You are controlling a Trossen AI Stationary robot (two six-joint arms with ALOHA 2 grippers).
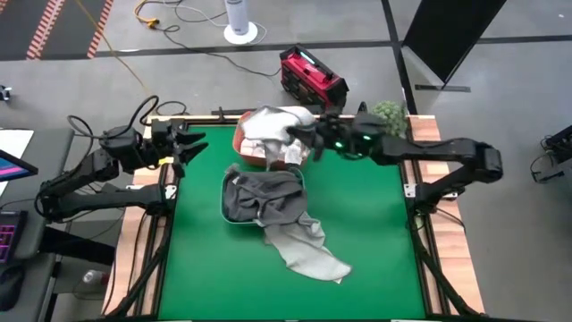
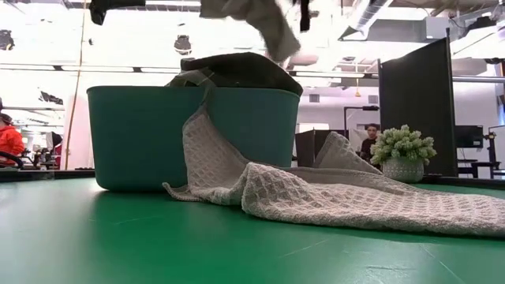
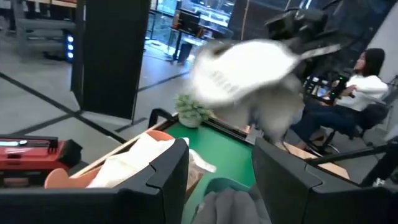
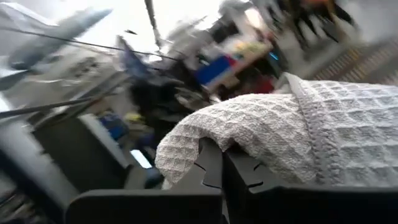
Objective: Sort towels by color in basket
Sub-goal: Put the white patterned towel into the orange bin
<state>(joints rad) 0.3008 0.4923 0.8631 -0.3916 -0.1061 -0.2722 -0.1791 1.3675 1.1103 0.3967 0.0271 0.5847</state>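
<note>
While your right pincer (image 1: 299, 134) holds a white towel (image 1: 268, 125) clamped above the baskets, your left pincer (image 1: 192, 148) waits apart.

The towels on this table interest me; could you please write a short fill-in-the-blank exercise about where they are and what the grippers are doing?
1. The right gripper is ____ on a white towel, held in the air.
2. The light grey towel hangs out of the teal tub onto the ____ table.
3. The left gripper waits at the table's edge, fingers ____.

Missing words: shut; green; open
</note>
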